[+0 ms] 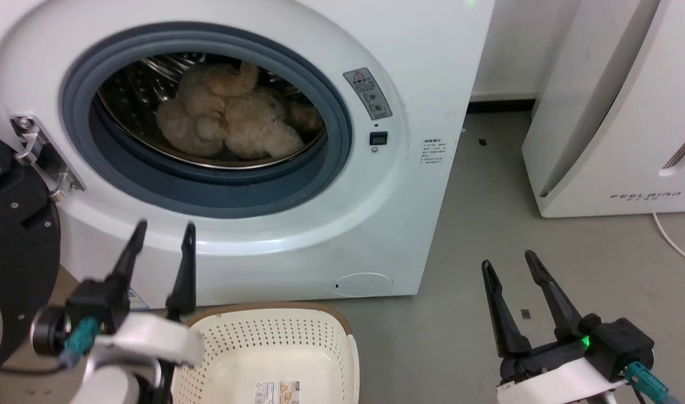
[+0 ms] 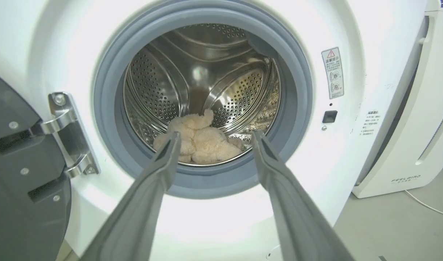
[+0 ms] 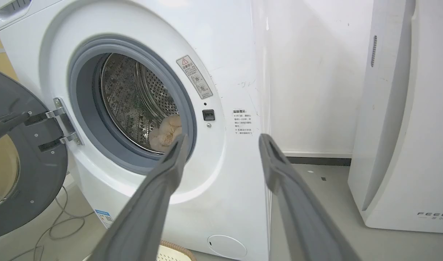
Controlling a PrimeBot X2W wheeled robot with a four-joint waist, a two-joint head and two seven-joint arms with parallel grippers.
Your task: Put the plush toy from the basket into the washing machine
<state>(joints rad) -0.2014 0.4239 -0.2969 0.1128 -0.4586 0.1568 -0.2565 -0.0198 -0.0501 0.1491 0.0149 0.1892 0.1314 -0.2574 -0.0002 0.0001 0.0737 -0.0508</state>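
**The plush toy (image 1: pixel 230 112) lay in the drum of the washing machine (image 1: pixel 409 67), and both our grippers stood apart from it.**

Our head view gave us the bare bottom and label sticker of the basket (image 1: pixel 275 334), where the right wrist view caught a bit of its brown rim and a cable (image 3: pixel 58 221) on the floor. The left wrist view looked straight into the steel drum, past the open door (image 2: pixel 21 174). We saw the left gripper (image 1: pixel 166 224) before the washer's front, its fingers spread and holding nothing. The right gripper (image 1: pixel 507 259) hovered over the floor, its fingers spread likewise and touching nothing.
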